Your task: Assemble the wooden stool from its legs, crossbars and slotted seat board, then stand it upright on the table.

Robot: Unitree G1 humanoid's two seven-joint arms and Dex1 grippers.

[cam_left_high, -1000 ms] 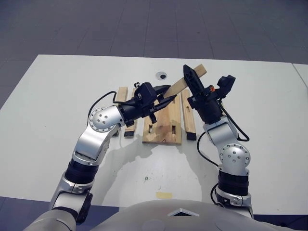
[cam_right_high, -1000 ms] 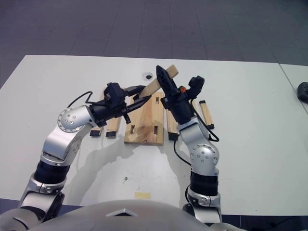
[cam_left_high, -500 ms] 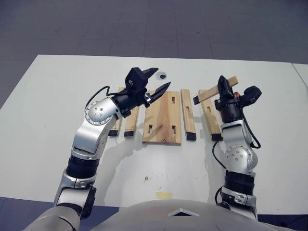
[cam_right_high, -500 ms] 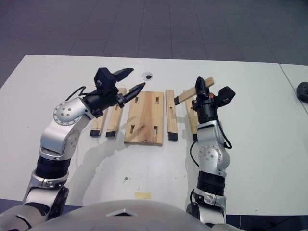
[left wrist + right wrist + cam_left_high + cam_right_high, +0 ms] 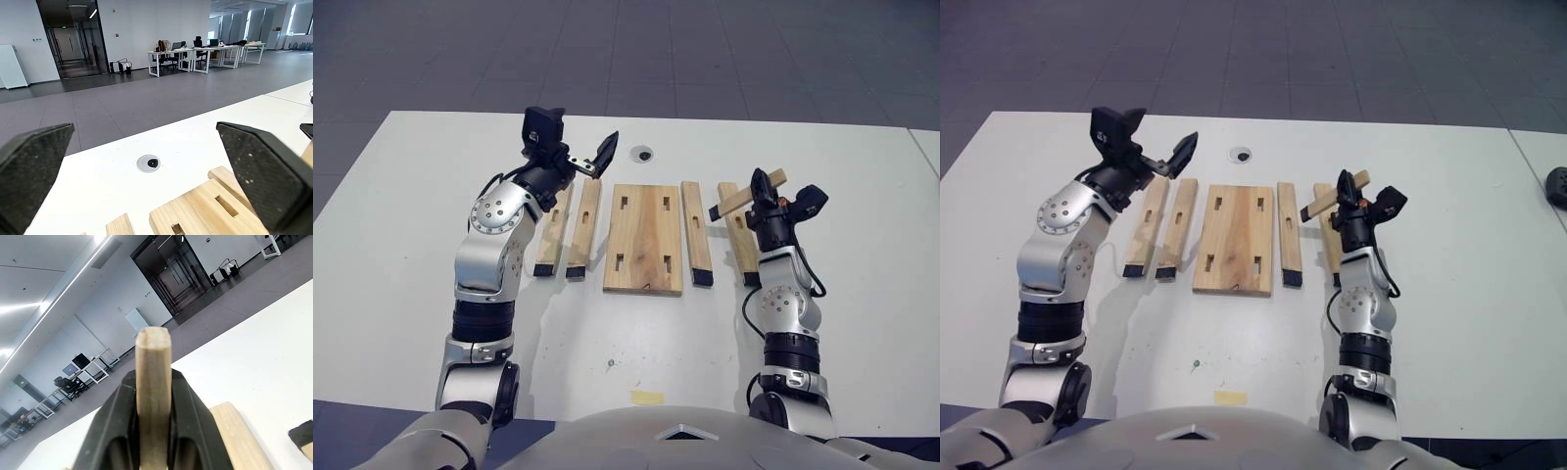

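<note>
Right gripper [image 5: 759, 188] is clamped on a wooden bar [image 5: 732, 202], its black fingers [image 5: 113, 416] pressed to the two flat faces. The bar is held up off the white table [image 5: 411, 196] at the robot's right, tilted across a leg [image 5: 741, 240] lying below it. The grip sits toward one end, which probably leaves most of the length free for steering into a slot. The bar's near end looks dark, like the capped legs, but it is shorter, so it may be a crossbar. Its far end is pale, squared wood with softened corners.

The left gripper [image 5: 145, 129] is spread wide and holds nothing. It is raised over the far ends of two legs [image 5: 570, 227] that lie side by side just left of the slotted seat board [image 5: 644, 240], likely to keep clear of the parts. Its pads [image 5: 259, 171] are wedge-shaped and matte black with a gritty face.

The seat board lies flat in the middle of the table, a light rectangular plank with visible grain and four small rectangular slots. One more leg [image 5: 697, 235] lies just beside its right edge. The loose legs run parallel to the board with their black-capped ends toward the robot, a layout that keeps each within reach. No piece is joined yet, so assembly looks barely begun. A round grommet [image 5: 644, 153] sits in the table beyond the board.
</note>
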